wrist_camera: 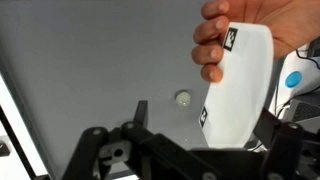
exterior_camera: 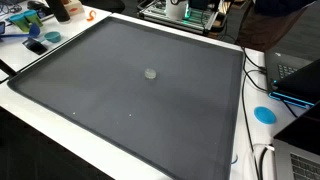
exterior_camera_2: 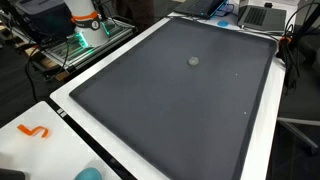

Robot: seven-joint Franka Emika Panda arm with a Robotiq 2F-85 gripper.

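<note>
Jaws stand wide apart at the bottom of the wrist view, closed on nothing. One dark finger (wrist_camera: pixel 140 112) shows plainly, while the opposite one is mostly hidden behind a white object (wrist_camera: pixel 240 85). A person's hand (wrist_camera: pixel 285 18) holds that white object by its top, fingers curled over its edge. Its lower end hangs down between the jaws; whether it touches either cannot be told. It bears small black marks near top and bottom. Just beside its lower edge, on the dark mat (wrist_camera: pixel 80 60), lies a small grey disc (wrist_camera: pixel 183 98), apart from the finger. In both exterior views the disc (exterior_camera: pixel 151 73) (exterior_camera_2: pixel 193 60) sits near the middle of the mat (exterior_camera: pixel 90 95) (exterior_camera_2: pixel 170 120), which covers nearly the whole white tabletop (exterior_camera: pixel 30 125) (exterior_camera_2: pixel 55 155). An orange piece (exterior_camera_2: pixel 35 131) lies on the bare tabletop at one corner. A blue round thing (exterior_camera: pixel 264 114) lies beside the mat's edge.
</note>
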